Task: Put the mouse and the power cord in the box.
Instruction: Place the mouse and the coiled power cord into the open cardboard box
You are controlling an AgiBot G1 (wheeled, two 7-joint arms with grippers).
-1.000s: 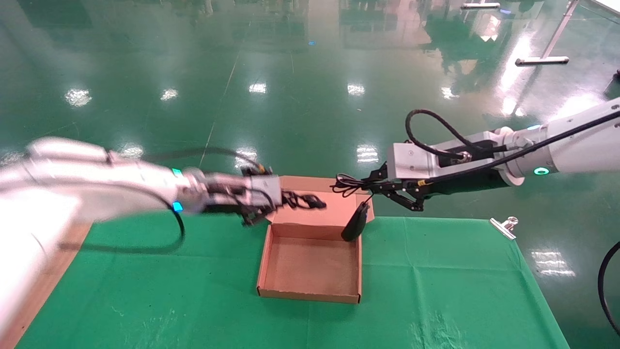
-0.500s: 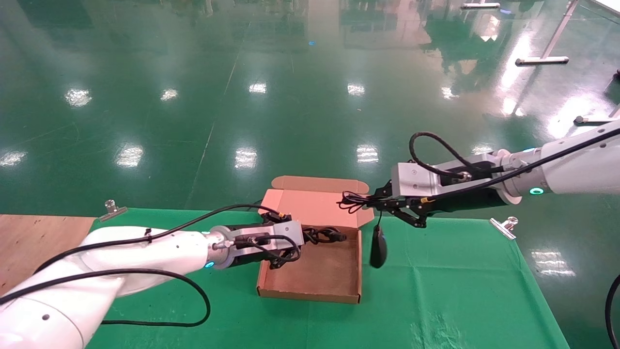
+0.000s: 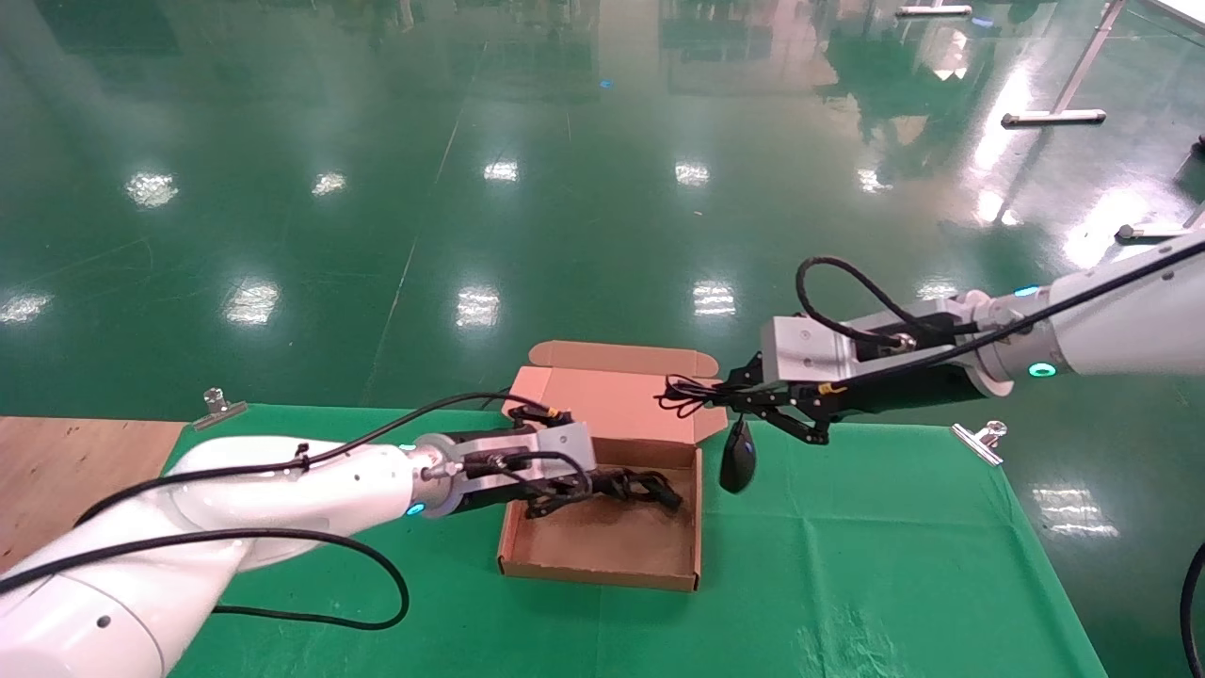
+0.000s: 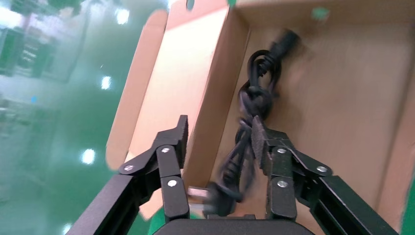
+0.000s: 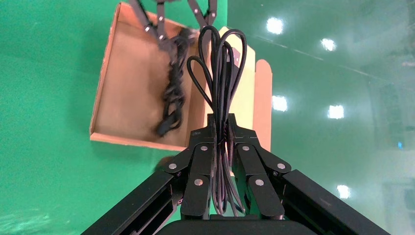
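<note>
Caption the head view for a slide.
Left gripper lowers the power cord into the box; right gripper dangles the mouse.

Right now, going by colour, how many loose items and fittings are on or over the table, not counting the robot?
Black: 2, the power cord and the mouse
Brown: 1, the box
Silver: 2, a clip and another clip
Green: 1, the cloth
Total: 6
</note>
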